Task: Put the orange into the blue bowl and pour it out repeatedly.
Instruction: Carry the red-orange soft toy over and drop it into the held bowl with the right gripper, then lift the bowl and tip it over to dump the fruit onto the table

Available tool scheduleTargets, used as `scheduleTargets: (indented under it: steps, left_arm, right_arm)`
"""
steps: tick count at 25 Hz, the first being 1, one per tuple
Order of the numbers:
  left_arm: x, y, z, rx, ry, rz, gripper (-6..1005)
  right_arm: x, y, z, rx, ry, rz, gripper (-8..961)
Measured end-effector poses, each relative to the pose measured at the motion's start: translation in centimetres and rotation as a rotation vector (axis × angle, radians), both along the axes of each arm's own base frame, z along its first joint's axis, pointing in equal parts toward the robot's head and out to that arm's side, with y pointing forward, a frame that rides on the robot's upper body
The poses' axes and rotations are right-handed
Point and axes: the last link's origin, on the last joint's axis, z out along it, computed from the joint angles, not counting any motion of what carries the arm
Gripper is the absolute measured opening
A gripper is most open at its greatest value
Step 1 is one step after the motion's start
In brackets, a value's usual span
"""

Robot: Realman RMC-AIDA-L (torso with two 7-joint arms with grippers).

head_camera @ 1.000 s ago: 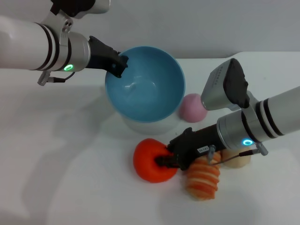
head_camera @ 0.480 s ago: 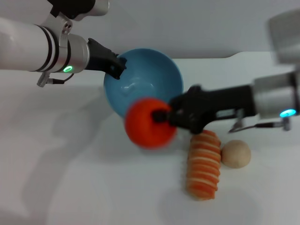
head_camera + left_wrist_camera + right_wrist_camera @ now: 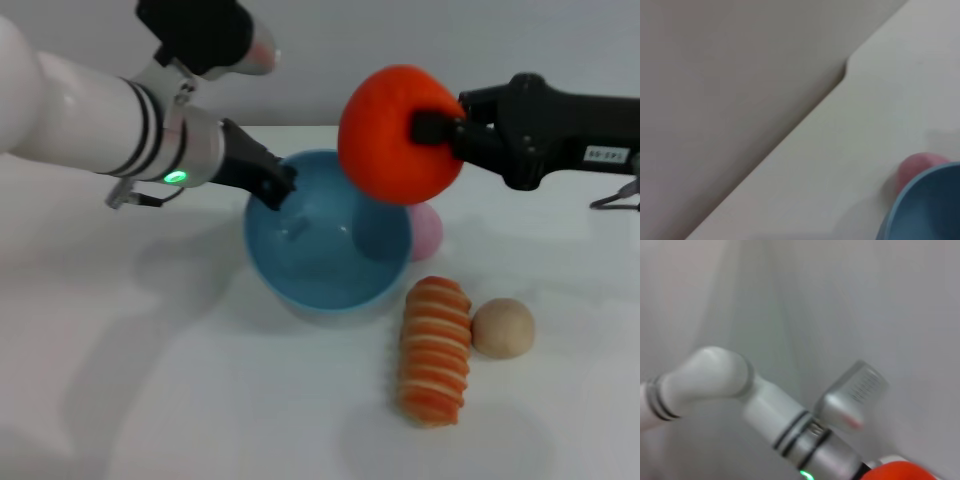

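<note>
The orange [image 3: 398,133], bright red-orange and round, hangs in the air above the right rim of the blue bowl [image 3: 320,262], held by my right gripper [image 3: 432,130], which comes in from the right. A sliver of the orange also shows in the right wrist view [image 3: 900,471]. My left gripper [image 3: 278,187] is shut on the bowl's left rim and holds the bowl tilted above the table. The bowl's rim shows in the left wrist view [image 3: 925,205]. The bowl is empty.
An orange-and-cream striped loaf [image 3: 434,350] and a tan ball [image 3: 502,327] lie in front of the bowl on the right. A pink ball [image 3: 426,232] sits behind the bowl's right side, also in the left wrist view [image 3: 918,166]. The white table [image 3: 150,400] spreads to the left.
My right gripper has lifted the orange from the table up to above the bowl's right rim. The bowl stayed tilted and shifted a little right with my left gripper.
</note>
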Motion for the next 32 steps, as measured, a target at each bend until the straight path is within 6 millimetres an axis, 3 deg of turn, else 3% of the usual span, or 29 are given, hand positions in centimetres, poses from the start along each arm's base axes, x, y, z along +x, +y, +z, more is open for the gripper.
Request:
scheduleTargets:
  steps: [9, 15, 21, 28, 31, 32]
  left_arm:
    - [1.4, -0.2, -1.2, -0.027, -0.021, -0.041, -1]
    - [1.0, -0.2, -1.2, -0.025, -0.019, -0.033, 0]
    - [0.6, 0.1, -1.2, -0.001, -0.017, -0.040, -1]
    - [-1.2, 1.2, -1.9, 0.075, -0.031, -0.042, 0]
    - [-0.9, 1.6, -2.0, 0.120, -0.034, -0.094, -1]
    - [-0.9, 1.6, -2.0, 0.120, -0.034, -0.094, -1]
  right_arm:
    - [2.3, 1.4, -3.6, -0.090, -0.066, -0.175, 27]
    - [2.7, 1.8, -3.8, -0.098, -0.098, -0.227, 223]
    - [4.2, 1.8, -1.9, 0.005, -0.064, -0.248, 395]
    - [9.5, -0.2, 0.9, 0.192, -0.035, -0.350, 475]
    - [12.9, -2.5, 1.8, 0.291, 0.008, -0.420, 514]
    - [12.9, -2.5, 1.8, 0.291, 0.008, -0.420, 527]
